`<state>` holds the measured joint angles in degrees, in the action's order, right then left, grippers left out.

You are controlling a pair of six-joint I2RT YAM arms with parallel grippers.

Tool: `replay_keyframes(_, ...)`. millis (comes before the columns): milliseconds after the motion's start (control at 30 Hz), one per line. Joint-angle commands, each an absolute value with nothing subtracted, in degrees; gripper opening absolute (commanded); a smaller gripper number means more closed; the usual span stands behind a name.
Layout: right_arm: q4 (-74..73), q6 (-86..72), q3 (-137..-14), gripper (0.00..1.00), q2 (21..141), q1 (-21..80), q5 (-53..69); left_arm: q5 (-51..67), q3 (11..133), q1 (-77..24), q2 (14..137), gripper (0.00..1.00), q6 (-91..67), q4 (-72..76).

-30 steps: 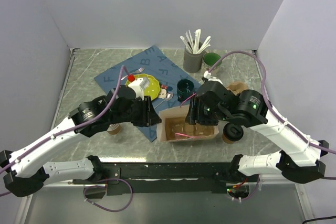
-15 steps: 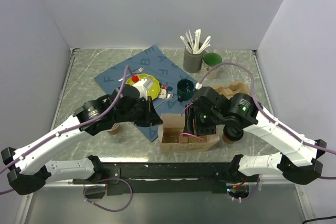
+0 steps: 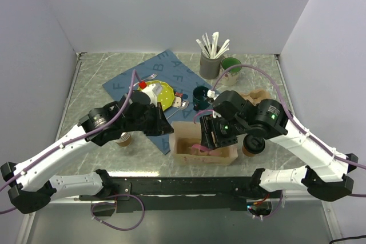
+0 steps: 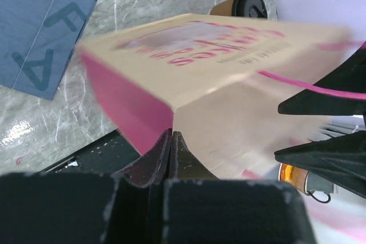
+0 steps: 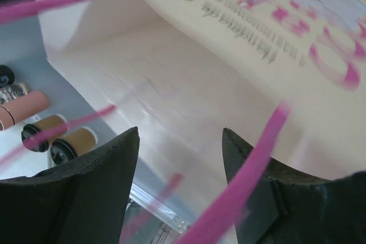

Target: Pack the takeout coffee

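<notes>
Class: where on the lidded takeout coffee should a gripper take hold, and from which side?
Probably the brown paper wall of the takeout coffee, below the black lid, fingers level. It stands upright and round; the lid could pop. Come from its right: the paper bag stands on its left.

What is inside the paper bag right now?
Inside the paper bag only its bare tan bottom and a pink handle show; no cup. The right gripper reaches into the opening and covers the right part. The takeout coffee stands outside.
</notes>
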<state>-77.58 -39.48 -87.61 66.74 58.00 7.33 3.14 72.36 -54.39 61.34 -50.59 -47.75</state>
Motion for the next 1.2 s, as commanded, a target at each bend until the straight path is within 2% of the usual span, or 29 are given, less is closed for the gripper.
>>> replay_keyframes(0,-86.57,-37.09,-89.91,0.66,68.64,57.48,7.82,3.25,74.01,-53.88,60.03,0.01,-52.03,-46.32)
replay_keyframes(267,-84.55,-36.47,-91.84,0.59,69.88,57.48,9.84,3.08,73.39,-53.79,59.77,0.01,-52.65,-46.49)
replay_keyframes(667,-76.47,-41.92,-100.02,0.62,64.43,53.97,8.97,1.76,72.86,-53.79,59.06,0.03,-51.60,-47.81)
replay_keyframes(900,-71.02,-45.00,-95.55,0.63,60.21,52.29,5.89,3.42,73.39,-53.79,58.98,0.01,-50.27,-46.94)
replay_keyframes(1167,-69.70,-48.60,-88.33,0.57,60.91,52.64,0.98,10.63,70.49,-53.79,55.81,0.01,-48.34,-37.62)
